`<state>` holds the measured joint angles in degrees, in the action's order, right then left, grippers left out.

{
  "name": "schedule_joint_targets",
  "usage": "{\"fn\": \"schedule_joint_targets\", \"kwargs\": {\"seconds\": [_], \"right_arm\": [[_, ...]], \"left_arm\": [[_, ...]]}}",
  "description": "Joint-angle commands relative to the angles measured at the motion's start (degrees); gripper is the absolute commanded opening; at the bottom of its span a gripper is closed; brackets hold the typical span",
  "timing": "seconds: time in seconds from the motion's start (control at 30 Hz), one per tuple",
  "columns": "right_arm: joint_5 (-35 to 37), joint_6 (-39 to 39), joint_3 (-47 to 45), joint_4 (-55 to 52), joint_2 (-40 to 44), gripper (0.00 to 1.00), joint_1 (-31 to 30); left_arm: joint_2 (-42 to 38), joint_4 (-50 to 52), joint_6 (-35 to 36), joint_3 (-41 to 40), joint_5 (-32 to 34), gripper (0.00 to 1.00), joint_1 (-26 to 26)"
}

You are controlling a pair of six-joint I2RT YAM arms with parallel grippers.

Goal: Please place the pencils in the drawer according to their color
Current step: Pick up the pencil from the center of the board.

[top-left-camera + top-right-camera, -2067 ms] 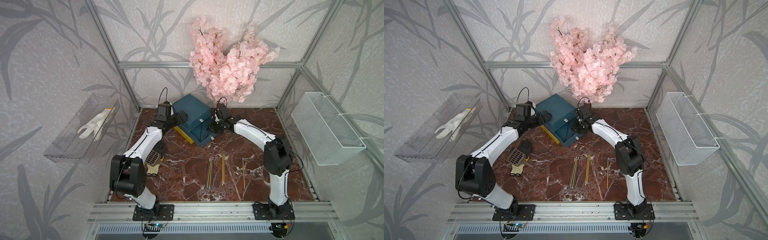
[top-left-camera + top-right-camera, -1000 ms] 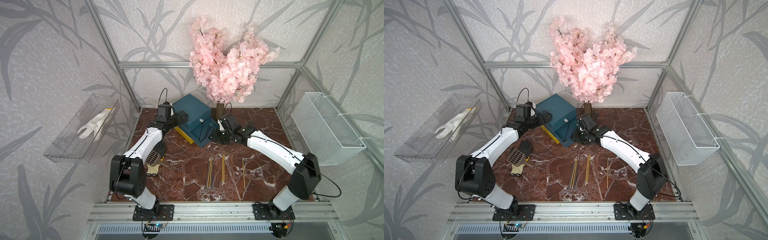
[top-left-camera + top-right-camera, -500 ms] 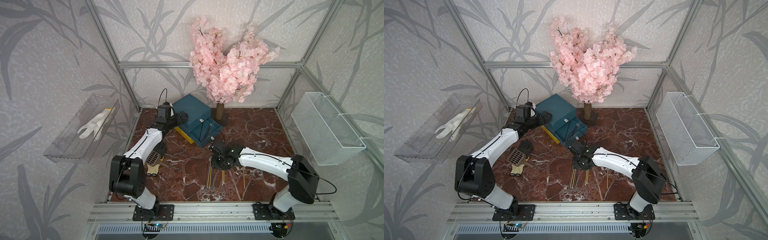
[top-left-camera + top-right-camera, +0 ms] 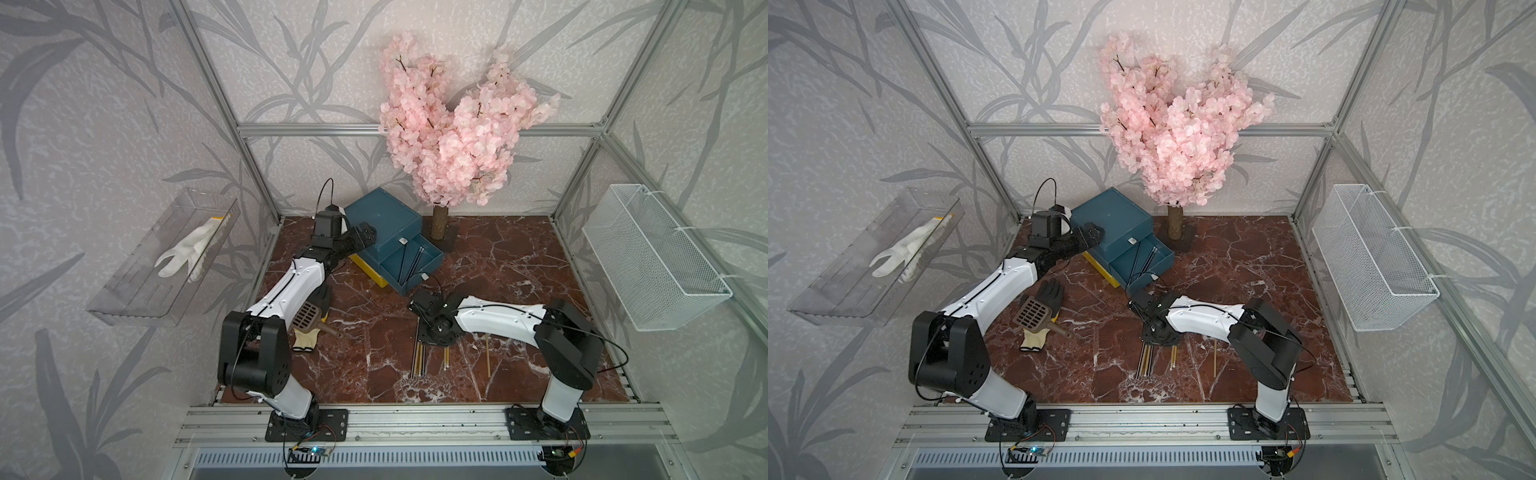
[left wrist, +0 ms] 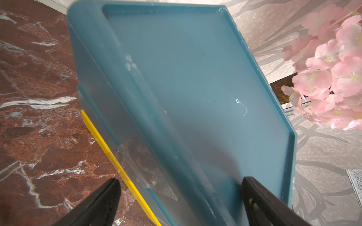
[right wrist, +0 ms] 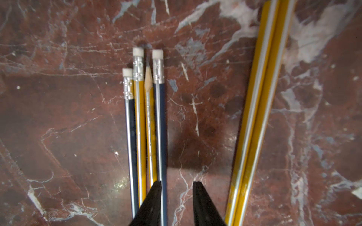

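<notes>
right gripper (image 6: 177,195) low over the marble tabletop (image 4: 511,266), jaws apart by a narrow gap, nothing clamped in it. i read this as lining up on the next dark one.

target: dark blue pencil (image 6: 161,127), outer member of a bundle of four pencils (image 6: 146,117) lying side by side and touching: dark, yellow, yellow, dark. its long axis runs straight out ahead of the fingertips, so the closing line crosses it squarely. but it sits at the inner edge of one finger, not centred in the gap, and a yellow neighbour touches its other side. i judge a small sideways shift is needed, or the yellow one gets dragged along.

pair of yellow pencils (image 6: 258,117) lies past the other finger, apart from it.

right arm is clearly nearer. left gripper (image 5: 180,180) is well apart at the teal chest (image 4: 382,216), jaws wide, straddling its top edge; contact i cannot tell.

destination: open teal drawer (image 4: 432,266), three dark pencils (image 4: 409,259) already inside, toward the back of the table. yellow drawer (image 4: 371,272) juts out slightly below.
</notes>
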<state>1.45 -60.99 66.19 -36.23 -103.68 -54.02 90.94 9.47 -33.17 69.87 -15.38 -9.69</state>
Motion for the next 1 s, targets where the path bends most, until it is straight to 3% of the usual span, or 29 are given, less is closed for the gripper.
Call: {"fn": "schedule_joint_targets", "kwargs": {"seconds": [0.0,0.97], "right_arm": [[0.7,0.3,2.0,-0.7,-1.0,0.3,-0.3],[0.5,0.8,1.4,-1.7,-4.8,0.25,0.2]], "left_arm": [[2.2,12.2,2.1,-3.9,0.5,1.0,-0.5],[2.3,11.3,1.7,-4.4,0.2,1.0,-0.4]]}}
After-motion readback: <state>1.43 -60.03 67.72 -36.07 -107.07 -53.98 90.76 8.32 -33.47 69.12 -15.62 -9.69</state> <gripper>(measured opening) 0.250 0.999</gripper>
